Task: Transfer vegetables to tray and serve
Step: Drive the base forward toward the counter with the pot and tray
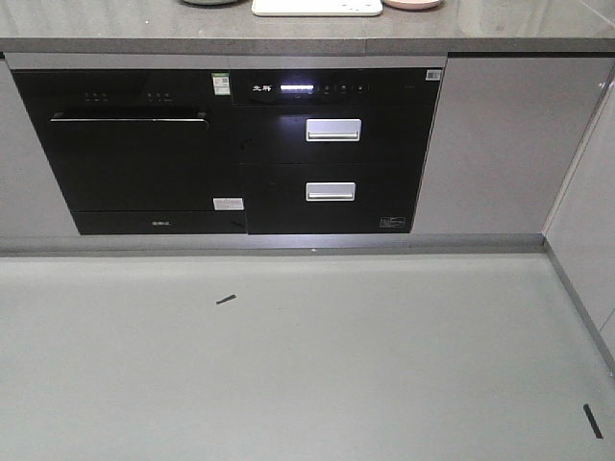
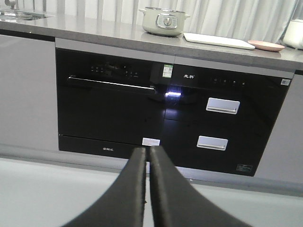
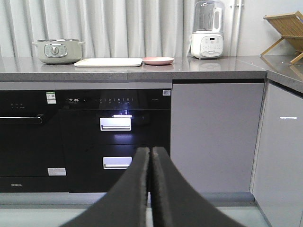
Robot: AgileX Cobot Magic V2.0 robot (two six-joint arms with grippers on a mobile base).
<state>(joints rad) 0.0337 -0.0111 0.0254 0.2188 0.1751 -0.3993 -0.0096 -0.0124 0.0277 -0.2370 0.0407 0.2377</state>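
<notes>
On the desk [image 3: 213, 68] the tray [image 3: 108, 62] lies with the electric pot [image 3: 58, 51] just beside it at 9 o'clock and the plate [image 3: 158, 60] just beside it at 3 o'clock. The blender [image 3: 207, 29] stands farther along at 3 o'clock, and the folding rack [image 3: 284, 30] is well beyond it on the side run of the desk. A curtain [image 3: 118, 23] hangs behind them all. Under the desk, the bar-handled appliance [image 3: 21, 142] sits at 9 o'clock of the two-drawer appliance [image 3: 116, 142], with a cabinet door [image 3: 215, 137] at its 3 o'clock. The floor [image 1: 288, 365] lies before them.
</notes>
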